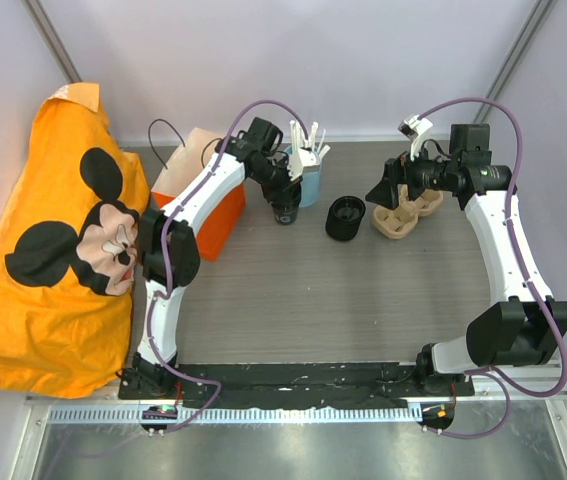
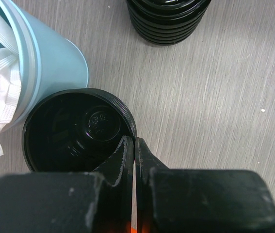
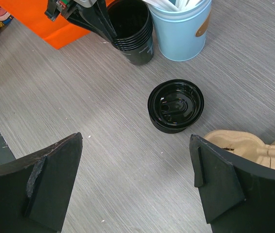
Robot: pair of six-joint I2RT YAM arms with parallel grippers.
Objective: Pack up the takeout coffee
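Observation:
A stack of black paper cups [image 1: 285,208] stands at the back centre, touching a light blue tin [image 1: 309,183]. My left gripper [image 1: 279,190] is shut on the rim of the top black cup [image 2: 74,131], one finger inside and one outside [image 2: 135,143]. A stack of black lids [image 1: 345,217] sits to the right of the cups; it also shows in the left wrist view [image 2: 169,19] and the right wrist view [image 3: 176,106]. A tan pulp cup carrier [image 1: 406,212] lies right of the lids. My right gripper [image 1: 387,190] is open and empty above the table [image 3: 135,137], beside the carrier [image 3: 253,148].
The blue tin [image 3: 183,29] holds white packets and sticks. An orange bag [image 1: 211,208] lies left of the cups. A large orange Mickey Mouse cloth [image 1: 53,240] covers the left side. White walls close in the back and sides.

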